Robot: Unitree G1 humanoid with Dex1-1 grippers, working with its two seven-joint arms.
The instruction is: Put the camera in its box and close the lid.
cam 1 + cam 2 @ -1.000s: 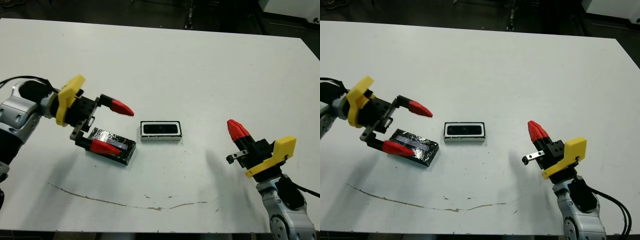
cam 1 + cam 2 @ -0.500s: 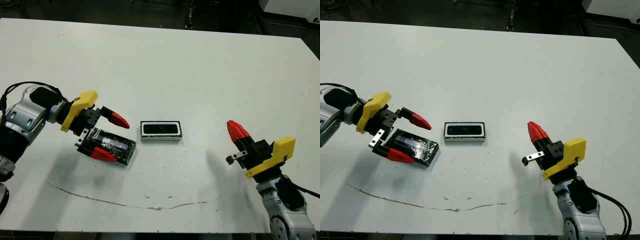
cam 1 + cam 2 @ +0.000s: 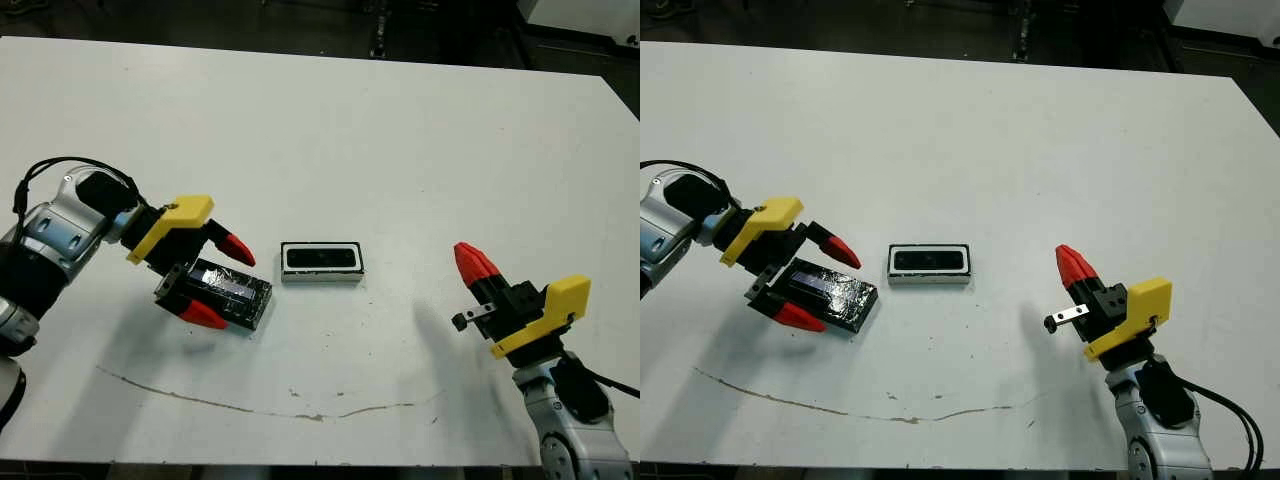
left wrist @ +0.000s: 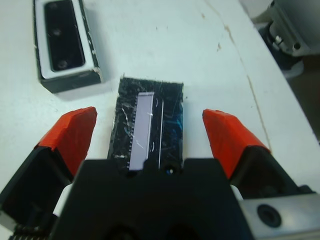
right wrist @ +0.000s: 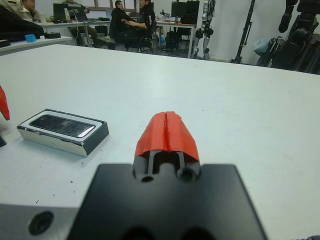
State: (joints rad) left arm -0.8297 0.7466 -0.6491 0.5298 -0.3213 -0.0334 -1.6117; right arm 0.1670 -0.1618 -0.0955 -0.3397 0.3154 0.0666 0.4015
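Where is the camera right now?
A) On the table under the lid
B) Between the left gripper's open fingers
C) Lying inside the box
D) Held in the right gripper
C. The camera lies in the box, its white rim around it, while the open left gripper straddles the lid and the right gripper is shut on nothing.

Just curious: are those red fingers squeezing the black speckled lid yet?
Apart. The left wrist view shows white table between each of the left gripper's fingers and the lid.
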